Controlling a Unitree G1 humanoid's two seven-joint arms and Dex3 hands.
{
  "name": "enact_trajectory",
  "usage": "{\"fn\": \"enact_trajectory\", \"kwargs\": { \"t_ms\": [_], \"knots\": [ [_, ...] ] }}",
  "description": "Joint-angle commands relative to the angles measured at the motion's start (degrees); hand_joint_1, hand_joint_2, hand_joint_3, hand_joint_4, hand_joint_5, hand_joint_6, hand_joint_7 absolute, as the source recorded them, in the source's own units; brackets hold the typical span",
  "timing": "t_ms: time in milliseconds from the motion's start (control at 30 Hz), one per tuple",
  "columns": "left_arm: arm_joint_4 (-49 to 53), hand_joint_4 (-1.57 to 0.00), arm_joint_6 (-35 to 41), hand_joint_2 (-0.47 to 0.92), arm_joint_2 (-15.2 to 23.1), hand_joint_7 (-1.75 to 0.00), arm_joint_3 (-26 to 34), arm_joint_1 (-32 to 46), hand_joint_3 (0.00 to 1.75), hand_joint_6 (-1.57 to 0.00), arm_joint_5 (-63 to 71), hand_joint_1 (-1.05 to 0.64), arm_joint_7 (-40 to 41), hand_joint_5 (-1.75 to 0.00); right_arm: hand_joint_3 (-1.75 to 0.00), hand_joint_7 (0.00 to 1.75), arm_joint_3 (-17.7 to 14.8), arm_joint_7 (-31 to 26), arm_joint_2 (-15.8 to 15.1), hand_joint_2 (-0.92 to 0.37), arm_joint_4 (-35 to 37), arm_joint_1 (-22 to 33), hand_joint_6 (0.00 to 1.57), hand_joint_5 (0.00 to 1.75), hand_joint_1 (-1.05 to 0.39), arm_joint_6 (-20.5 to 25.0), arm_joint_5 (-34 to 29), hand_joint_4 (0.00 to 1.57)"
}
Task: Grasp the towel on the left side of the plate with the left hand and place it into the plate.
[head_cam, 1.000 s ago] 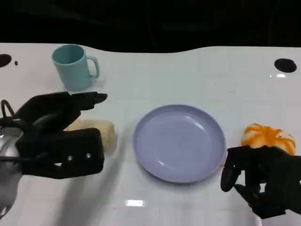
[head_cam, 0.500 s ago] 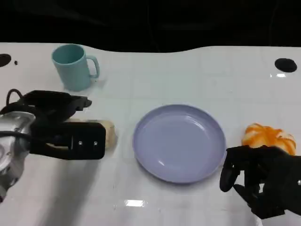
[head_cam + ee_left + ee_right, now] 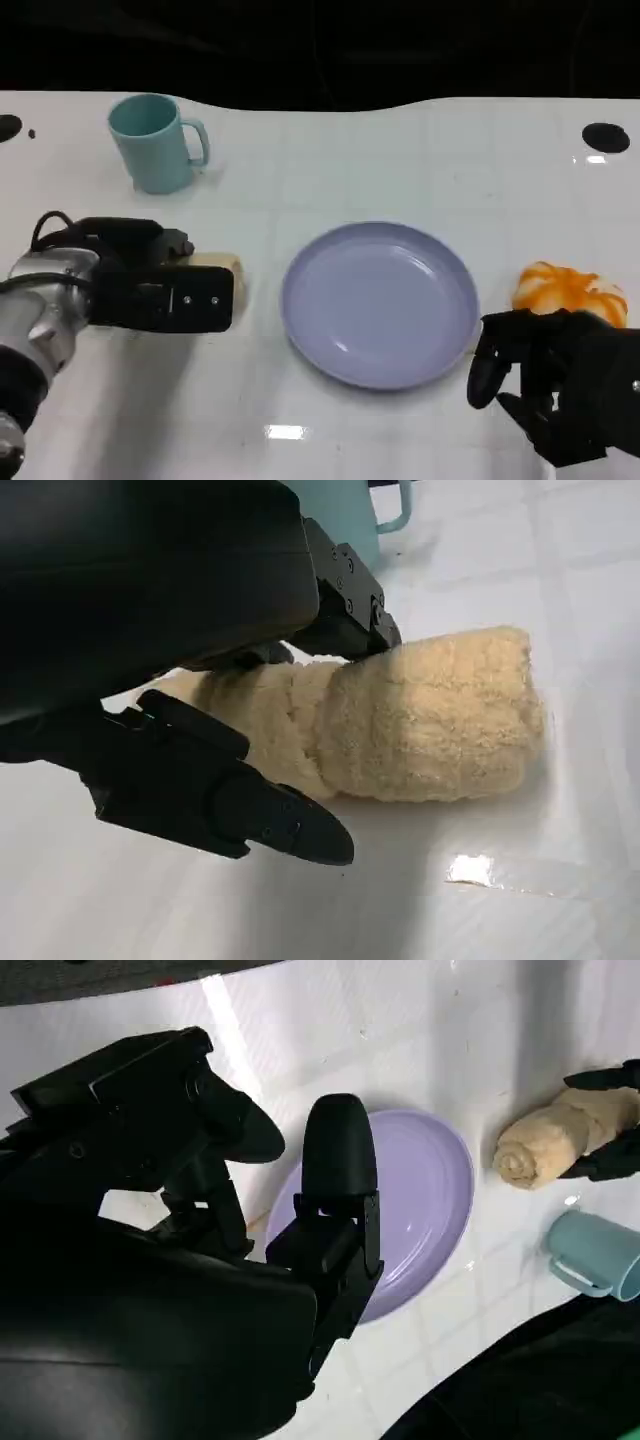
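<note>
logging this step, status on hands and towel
Left hand around towel on the table, not lifted. Right hand nearly closed, idle. Plate empty, path clear.

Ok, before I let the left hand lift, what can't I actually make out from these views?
- Head view: most of the towel lies under the left hand.
- Left wrist view: the fingers hide the far side of the towel, so a firm grip is unclear.
- Right wrist view: the right hand covers part of the plate.

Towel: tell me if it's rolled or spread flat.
Rolled. The towel lies as a thick cylinder on the table; its spiral end shows in the right wrist view.
</note>
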Motion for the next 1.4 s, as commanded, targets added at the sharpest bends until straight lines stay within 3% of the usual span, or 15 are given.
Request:
{"fn": "enact_trajectory", "kwargs": {
  "t_ms": [33, 167, 200, 267, 300, 333, 400, 433, 500, 767, 933, 1167, 1300, 1367, 1400],
  "knots": [
    [6.94, -0.7, -1.44, 0.92, -1.9, -0.07, -0.01, -0.47, 0.1, -0.63, -1.07, -0.43, 3.59, -0.14, -1.03, 1.42, -0.51, 0.06, -0.66, -0.59, -1.03, 0.35, 0.69, 1.75, -0.01, 0.37, 0.22, 0.72],
    [10.14, -0.85, -3.47, 0.92, -2.66, -0.17, 0.83, 0.0, 0.15, -0.89, -1.46, -0.28, 13.32, -0.23, -1.03, 1.42, -0.58, 0.07, -0.78, -0.59, -1.11, 0.38, 0.69, 1.75, -0.02, 0.37, 0.19, 0.72],
    [10.6, -0.81, -3.82, 0.92, -2.67, -0.34, 0.68, 0.13, 0.17, -1.0, -1.24, -0.22, 15.95, -0.86, -1.03, 1.42, -0.64, 0.1, -0.79, -0.59, -1.18, 0.37, 0.69, 1.75, -0.02, 0.57, 0.24, 0.72],
    [11.29, -0.78, -4.8, 0.92, -2.53, -0.69, 0.06, 0.46, 0.14, -0.98, -0.42, -0.19, 21.33, -1.47, -1.03, 1.42, -0.78, 0.2, -0.88, -0.59, -1.2, 0.37, 0.69, 1.75, -0.02, 0.72, 0.31, 0.72],
    [11.62, -0.88, -5.26, 0.91, -2.51, -1.17, -0.14, 0.57, 0.18, -0.85, -0.23, -0.18, 23.22, -1.63, -1.03, 1.42, -0.82, 0.24, -0.94, -0.59, -1.19, 0.37, 0.69, 1.75, -0.02, 0.72, 0.32, 0.72],
    [11.93, -0.92, -5.46, 0.91, -2.58, -1.38, -0.25, 0.67, 0.21, -0.79, -0.12, -0.18, 24.97, -1.69, -1.03, 1.42, -0.85, 0.3, -1.04, -0.59, -1.21, 0.33, 0.69, 1.75, -0.02, 0.76, 0.29, 0.72],
    [11.83, -0.91, -4.98, 0.85, -2.92, -1.65, 0.0, 0.87, 0.39, -0.68, -0.26, -0.2, 27.32, -1.73, -1.03, 1.42, -1.09, 0.51, -1.2, -0.59, -0.94, 0.38, 0.69, 1.75, -0.01, -0.11, 0.58, 0.72],
    [11.64, -0.9, -4.77, 0.81, -3.1, -1.7, 0.15, 0.95, 0.47, -0.64, -0.35, -0.2, 28.2, -1.74, -1.03, 1.42, -1.16, 0.55, -1.25, -0.59, -0.86, 0.38, 0.69, 1.75, 0.0, -0.28, 0.63, 0.71],
    [10.94, -0.88, -4.55, 0.75, -3.29, -1.65, 0.29, 1.09, 0.6, -0.63, -0.45, -0.2, 29.27, -1.75, -1.04, 1.41, -1.2, 0.54, -1.38, -0.59, -0.75, 0.39, 0.69, 1.74, -0.01, -0.31, 0.63, 0.71],
    [5.92, -0.88, -4.17, 0.66, -4.02, -1.75, 2.85, 3.2, 0.76, -0.61, -3.18, -0.17, 31.18, -1.75, -1.05, 1.42, -1.14, 0.42, -1.4, -0.58, -0.64, 0.39, 0.7, 1.75, -0.01, -0.68, 0.8, 0.72],
    [-0.49, -0.89, -0.74, 0.71, -4.57, -1.75, 5.94, 4.44, 0.7, -0.6, -6.6, -0.19, 27.06, -1.75, -1.05, 1.42, -1.17, 0.39, -1.39, -0.59, -0.62, 0.33, 0.69, 1.75, -0.01, -0.3, 0.82, 0.71],
    [-13.21, -0.87, 0.71, 0.67, -3.96, -1.75, 5.69, 6.58, 0.67, -0.6, -6.05, -0.2, 23.01, -1.75, -1.03, 1.41, -0.94, 0.41, -1.75, -0.59, -0.39, 0.23, 0.69, 1.75, -0.01, -0.73, 0.47, 0.71],
    [-18.4, -0.88, 0.52, 0.59, -4.8, -1.75, 5.41, 7.18, 0.78, -0.6, -5.7, -0.24, 21.62, -1.75, -1.04, 1.41, -0.95, 0.28, -1.48, -0.59, -0.59, 0.31, 0.69, 1.75, -0.01, -0.33, 0.69, 0.72],
    [-20.8, -0.89, 0.7, 0.56, -5.45, -1.67, 5.04, 7.29, 0.79, -0.6, -5.46, -0.23, 20.72, -1.75, -1.04, 1.41, -0.84, 0.23, -1.54, -0.59, -0.67, 0.29, 0.7, 1.75, -0.01, -0.36, 0.52, 0.72],
    [-21.89, -0.89, 1.06, 0.58, -5.78, -1.32, 4.8, 7.31, 0.75, -0.74, -5.28, -0.24, 20.07, -1.75, -1.04, 1.41, -0.84, 0.25, -1.54, -0.59, -0.7, 0.27, 0.7, 1.75, -0.01, -0.34, 0.53, 0.72]
  ]
}}
